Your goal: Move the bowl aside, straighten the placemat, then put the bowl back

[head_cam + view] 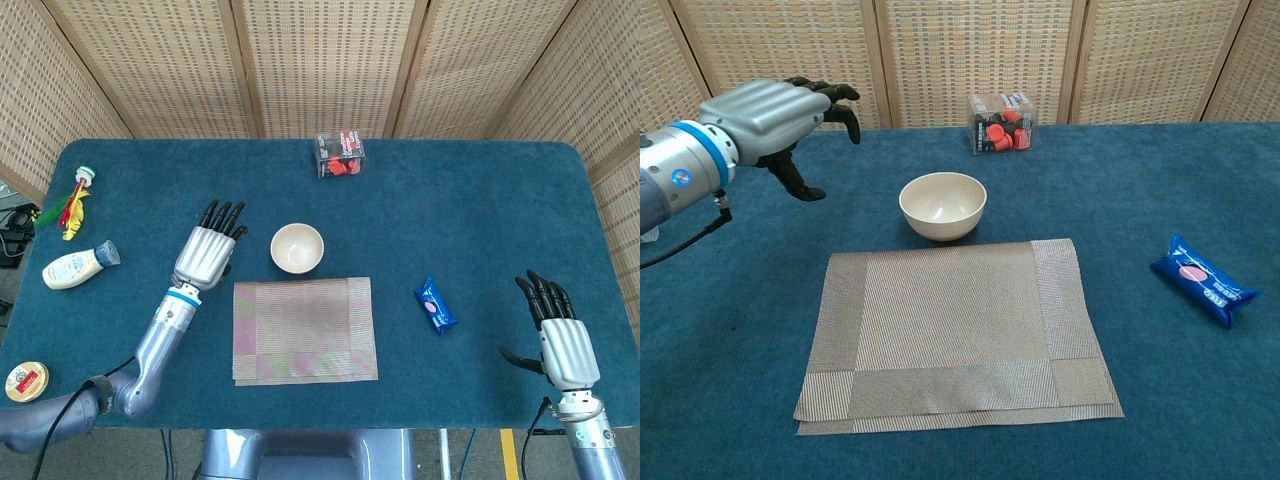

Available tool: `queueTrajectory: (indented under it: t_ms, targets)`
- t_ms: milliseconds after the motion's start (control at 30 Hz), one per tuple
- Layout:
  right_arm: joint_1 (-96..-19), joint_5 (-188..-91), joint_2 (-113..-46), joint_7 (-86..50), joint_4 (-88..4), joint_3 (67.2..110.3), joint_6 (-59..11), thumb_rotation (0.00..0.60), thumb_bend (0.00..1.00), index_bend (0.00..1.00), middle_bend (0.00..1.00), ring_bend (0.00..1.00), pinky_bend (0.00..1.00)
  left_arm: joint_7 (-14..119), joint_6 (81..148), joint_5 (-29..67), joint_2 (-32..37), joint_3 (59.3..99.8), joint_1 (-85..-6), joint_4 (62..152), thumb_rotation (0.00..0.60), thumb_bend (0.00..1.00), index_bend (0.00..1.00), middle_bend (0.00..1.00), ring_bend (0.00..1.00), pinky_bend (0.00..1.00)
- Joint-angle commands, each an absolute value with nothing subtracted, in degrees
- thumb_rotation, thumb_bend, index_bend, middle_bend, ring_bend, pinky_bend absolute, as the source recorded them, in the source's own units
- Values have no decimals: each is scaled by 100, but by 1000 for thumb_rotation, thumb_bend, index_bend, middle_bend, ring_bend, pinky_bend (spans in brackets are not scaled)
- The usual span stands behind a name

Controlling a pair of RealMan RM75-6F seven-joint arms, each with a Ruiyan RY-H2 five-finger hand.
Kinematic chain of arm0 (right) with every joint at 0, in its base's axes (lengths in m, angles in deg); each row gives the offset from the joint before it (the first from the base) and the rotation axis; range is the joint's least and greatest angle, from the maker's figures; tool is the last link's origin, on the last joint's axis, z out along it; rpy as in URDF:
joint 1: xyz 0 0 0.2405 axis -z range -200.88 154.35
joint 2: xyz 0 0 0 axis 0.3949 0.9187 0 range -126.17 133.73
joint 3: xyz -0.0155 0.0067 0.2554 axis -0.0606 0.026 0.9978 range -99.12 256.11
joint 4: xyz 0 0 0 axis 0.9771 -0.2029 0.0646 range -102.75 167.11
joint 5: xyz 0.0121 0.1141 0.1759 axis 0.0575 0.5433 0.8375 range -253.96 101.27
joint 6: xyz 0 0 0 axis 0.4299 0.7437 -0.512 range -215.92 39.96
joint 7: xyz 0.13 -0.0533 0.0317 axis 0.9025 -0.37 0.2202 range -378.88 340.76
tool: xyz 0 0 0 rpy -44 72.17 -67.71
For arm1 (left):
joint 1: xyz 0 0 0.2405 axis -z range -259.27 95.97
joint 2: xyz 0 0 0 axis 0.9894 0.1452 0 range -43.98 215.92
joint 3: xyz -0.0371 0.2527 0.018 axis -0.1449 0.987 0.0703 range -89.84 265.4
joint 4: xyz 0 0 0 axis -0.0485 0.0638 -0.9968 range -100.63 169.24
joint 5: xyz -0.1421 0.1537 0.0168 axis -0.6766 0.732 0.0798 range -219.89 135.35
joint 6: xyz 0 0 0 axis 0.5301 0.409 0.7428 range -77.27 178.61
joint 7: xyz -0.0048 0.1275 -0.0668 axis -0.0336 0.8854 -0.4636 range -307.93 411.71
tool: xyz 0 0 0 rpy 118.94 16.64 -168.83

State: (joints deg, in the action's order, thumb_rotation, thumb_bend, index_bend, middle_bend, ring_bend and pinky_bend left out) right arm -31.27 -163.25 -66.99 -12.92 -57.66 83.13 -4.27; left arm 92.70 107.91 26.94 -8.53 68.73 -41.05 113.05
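1. Far left of the blue table: a red-yellow-green bundle, a white squeeze bottle lying on its side, and a small round tin at the near corner
2. Left hand was over the cloth, left of the bowl and apart from it, fingers spread, nothing in its grasp
3. Bowl sat upright on the bare table, just beyond the far edge of the placemat; from the chest view its base lay at or touching that edge
4. Placemat lay flat, sides roughly parallel to the table edge, folded double with a second layer showing along its near edge
5. Clear box of red and black pieces stood at the far edge
6. Blue packet lay right of the mat, well apart
7. Right hand was at the near right corner, fingers extended, empty
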Motion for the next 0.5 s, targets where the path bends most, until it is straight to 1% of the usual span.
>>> queueTrajectory:
  t_ms: [33,233,500]
  targets:
    - [-3136,-16276,-6695,-1245,-5741,8338,-455,600,169,0,0,0,0,9398,10620,2514,-1112,6829,-3806,11000,600,235,309,0,0,0]
    - [-3152,-16100,-6677,-1120,-5653,8425,-527,600,168,0,0,0,0,9485,10453,2300,-1456,6859,-3431,10636,600,236,334,0,0,0]
    - [-3143,-15985,-6648,-990,-5595,8494,-538,600,168,0,0,0,0,9515,10280,2155,-1908,7027,-3085,10045,600,238,346,0,0,0]
